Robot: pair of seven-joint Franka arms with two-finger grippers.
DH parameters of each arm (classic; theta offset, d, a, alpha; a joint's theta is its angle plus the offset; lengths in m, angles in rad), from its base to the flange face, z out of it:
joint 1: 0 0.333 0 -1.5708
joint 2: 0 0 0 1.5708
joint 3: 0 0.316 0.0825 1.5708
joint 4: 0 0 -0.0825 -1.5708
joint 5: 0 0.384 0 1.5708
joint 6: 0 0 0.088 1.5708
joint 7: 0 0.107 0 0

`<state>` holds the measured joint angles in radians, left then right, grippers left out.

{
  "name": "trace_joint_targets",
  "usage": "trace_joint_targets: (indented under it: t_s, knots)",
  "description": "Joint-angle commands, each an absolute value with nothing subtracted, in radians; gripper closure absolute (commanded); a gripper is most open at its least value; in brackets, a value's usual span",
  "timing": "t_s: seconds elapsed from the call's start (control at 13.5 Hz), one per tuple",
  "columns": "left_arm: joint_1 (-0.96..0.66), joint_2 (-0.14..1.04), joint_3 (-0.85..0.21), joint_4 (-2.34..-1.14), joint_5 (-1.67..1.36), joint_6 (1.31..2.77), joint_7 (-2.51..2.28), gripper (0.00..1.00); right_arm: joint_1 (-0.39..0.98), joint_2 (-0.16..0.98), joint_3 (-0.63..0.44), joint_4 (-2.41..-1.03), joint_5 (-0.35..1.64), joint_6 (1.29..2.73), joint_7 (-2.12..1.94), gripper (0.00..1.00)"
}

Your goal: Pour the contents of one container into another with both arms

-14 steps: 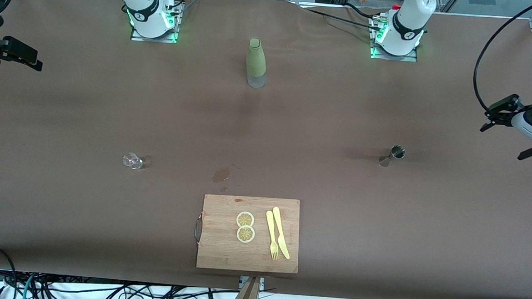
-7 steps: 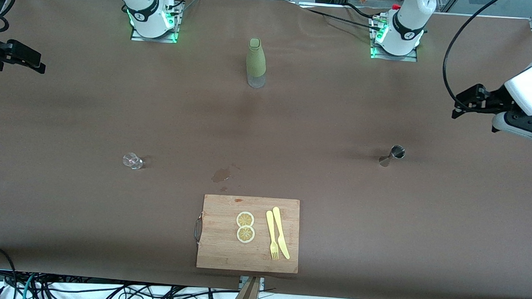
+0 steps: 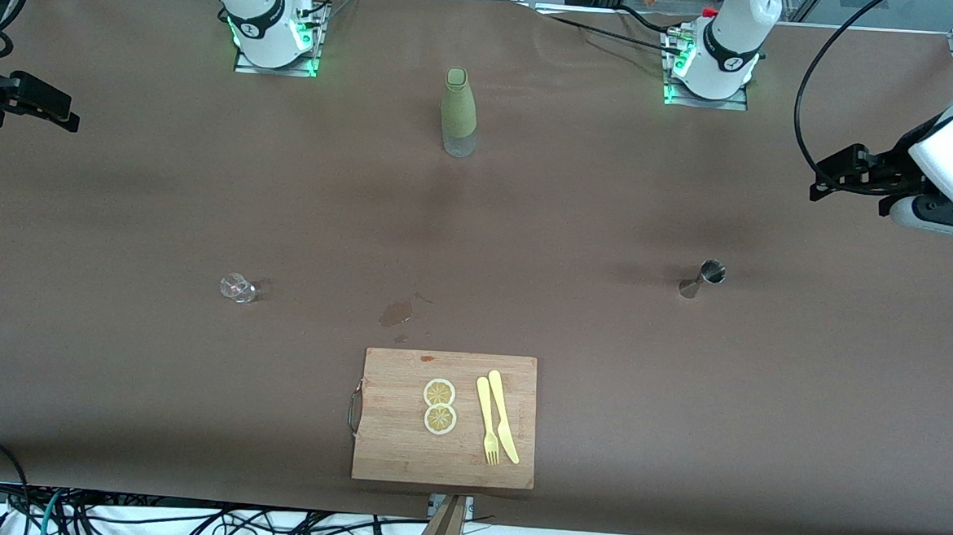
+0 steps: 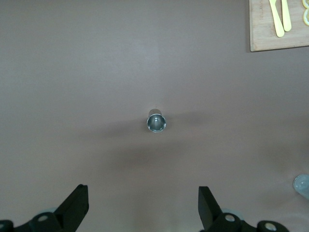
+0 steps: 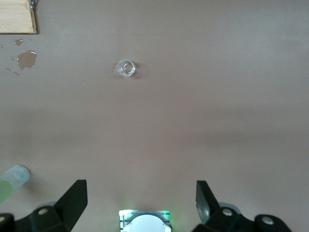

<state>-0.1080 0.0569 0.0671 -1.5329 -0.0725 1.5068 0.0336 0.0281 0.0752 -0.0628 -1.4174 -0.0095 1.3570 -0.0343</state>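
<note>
The silver-grey metal jigger (image 3: 704,278) stands upright on the brown table toward the left arm's end; the left wrist view looks straight down into its cup (image 4: 156,121). My left gripper (image 3: 830,178) (image 4: 142,203) hangs open and empty over that end of the table, well apart from the jigger. The clear faceted glass cup (image 3: 237,288) (image 5: 126,68) sits toward the right arm's end. Above the table's edge at that end my right gripper (image 3: 65,111) (image 5: 140,193) is up in the air, open with nothing in it, far from the cup.
An olive-green bottle (image 3: 458,112) stands mid-table near the arm bases. A wooden cutting board (image 3: 385,450) with two lemon slices (image 3: 439,406), a yellow fork and a knife (image 3: 496,415) lies at the front edge. A small wet patch (image 3: 397,312) marks the table just farther from the camera than the board.
The left gripper swung in from the table's end, then nearly stopped. The right gripper shifted only slightly. Jigger and cup have not moved.
</note>
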Motion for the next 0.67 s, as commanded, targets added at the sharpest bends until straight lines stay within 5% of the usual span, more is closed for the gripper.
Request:
trace_joint_targets:
  t_s: [0.0, 0.59]
  knots:
    - [-0.057, 0.026, -0.003, -1.571, -0.074, 1.519, -0.066, 0.00, 0.025, 0.063, -0.060, -1.433, -0.023, 1.367, -0.020, 0.00]
    - [-0.055, 0.018, -0.009, -1.560, -0.075, 1.500, -0.064, 0.00, 0.026, 0.063, -0.060, -1.433, -0.020, 1.370, -0.021, 0.00]
